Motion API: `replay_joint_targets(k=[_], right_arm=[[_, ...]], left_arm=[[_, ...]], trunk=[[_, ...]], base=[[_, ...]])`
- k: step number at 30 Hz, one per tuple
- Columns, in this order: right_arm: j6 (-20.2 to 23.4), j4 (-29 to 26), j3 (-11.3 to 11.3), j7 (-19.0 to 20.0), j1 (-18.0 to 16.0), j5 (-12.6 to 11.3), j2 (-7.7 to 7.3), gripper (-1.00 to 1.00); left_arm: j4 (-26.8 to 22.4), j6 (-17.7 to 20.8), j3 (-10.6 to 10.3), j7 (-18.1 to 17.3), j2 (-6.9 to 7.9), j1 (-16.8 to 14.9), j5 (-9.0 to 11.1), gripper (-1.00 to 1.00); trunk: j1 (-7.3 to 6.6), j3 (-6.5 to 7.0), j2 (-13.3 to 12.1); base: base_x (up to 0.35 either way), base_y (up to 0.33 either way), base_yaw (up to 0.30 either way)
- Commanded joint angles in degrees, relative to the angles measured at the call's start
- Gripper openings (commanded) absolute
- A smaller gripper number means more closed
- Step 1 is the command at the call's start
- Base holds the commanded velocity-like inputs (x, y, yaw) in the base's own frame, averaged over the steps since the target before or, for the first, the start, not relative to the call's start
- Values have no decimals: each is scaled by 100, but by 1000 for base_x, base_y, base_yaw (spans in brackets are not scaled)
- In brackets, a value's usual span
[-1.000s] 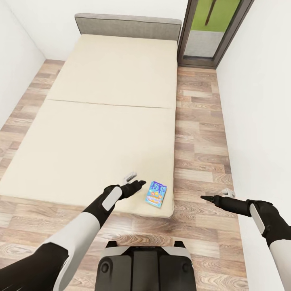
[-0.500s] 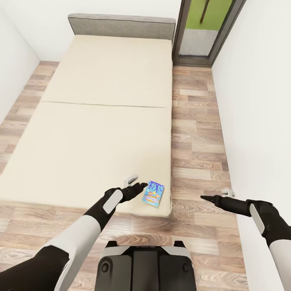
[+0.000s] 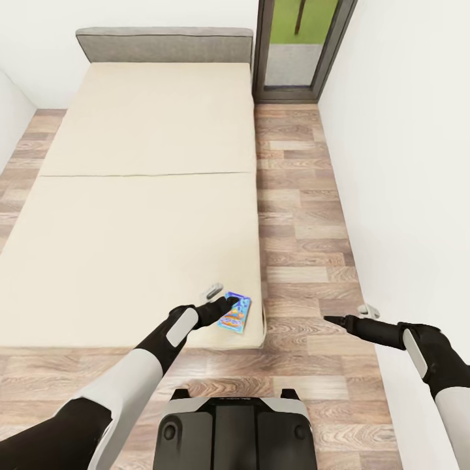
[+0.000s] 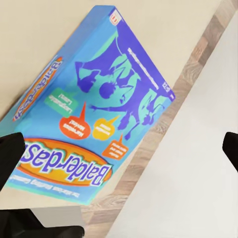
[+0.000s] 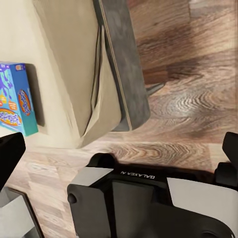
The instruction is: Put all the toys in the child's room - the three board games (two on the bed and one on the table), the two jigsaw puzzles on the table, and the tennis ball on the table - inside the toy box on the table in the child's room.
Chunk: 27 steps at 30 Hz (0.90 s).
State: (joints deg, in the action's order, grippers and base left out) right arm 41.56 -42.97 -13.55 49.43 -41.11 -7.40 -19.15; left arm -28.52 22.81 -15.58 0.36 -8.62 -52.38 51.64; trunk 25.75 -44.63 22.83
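A small blue board game (image 3: pixel 235 314) lies flat at the near right corner of the bed (image 3: pixel 130 215), a beige mattress with a grey headboard. My left gripper (image 3: pixel 220 295) hovers open over the box's left edge. In the left wrist view the blue box (image 4: pixel 94 114), lettered Balderdash, lies between the two wide-apart black fingertips (image 4: pixel 10 158). My right gripper (image 3: pixel 346 315) is open and empty above the floor to the right of the bed. The right wrist view shows the same box (image 5: pixel 14 99) on the mattress corner. The table, toy box, jigsaw puzzles and tennis ball are out of view.
A strip of wooden floor (image 3: pixel 294 228) runs between the bed and the white wall (image 3: pixel 405 163) on the right. A dark-framed glass door (image 3: pixel 297 46) stands at the far end. My own base (image 3: pixel 232 424) sits just short of the bed's foot.
The whole picture has shifted left, so the camera moved. The blue box has come under my left gripper's fingertips. My right arm holds the same pose.
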Motion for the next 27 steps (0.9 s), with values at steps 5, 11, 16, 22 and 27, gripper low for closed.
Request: replay_joint_targets(k=[5,11,16,22,27], right_arm=[[37,0,-7,4,-2,-24,-1,100],[36,0,-7,5,-2,-22,-1,100],[36,0,-7,5,-2,-19,-1,100],[36,0,-7,5,-2,-17,4,100],[36,0,-3,2,-2,-12,9,100]], left_arm=[[1,-37,-9,1,12,-1,20,100],[-2,-72,-7,0,37,-2,8,100],[-4,-84,-5,0,64,-6,-5,100],[-4,-89,0,0,83,-8,-18,100],[-27,-97,-1,-5,101,-7,-25,100]], trunk=[[3,-6,9],[3,-6,9],[3,-6,9],[3,-6,9],[3,-6,9]], base=[[0,0,-64],[0,0,-27],[0,0,-11],[0,0,-4],[0,0,-1]])
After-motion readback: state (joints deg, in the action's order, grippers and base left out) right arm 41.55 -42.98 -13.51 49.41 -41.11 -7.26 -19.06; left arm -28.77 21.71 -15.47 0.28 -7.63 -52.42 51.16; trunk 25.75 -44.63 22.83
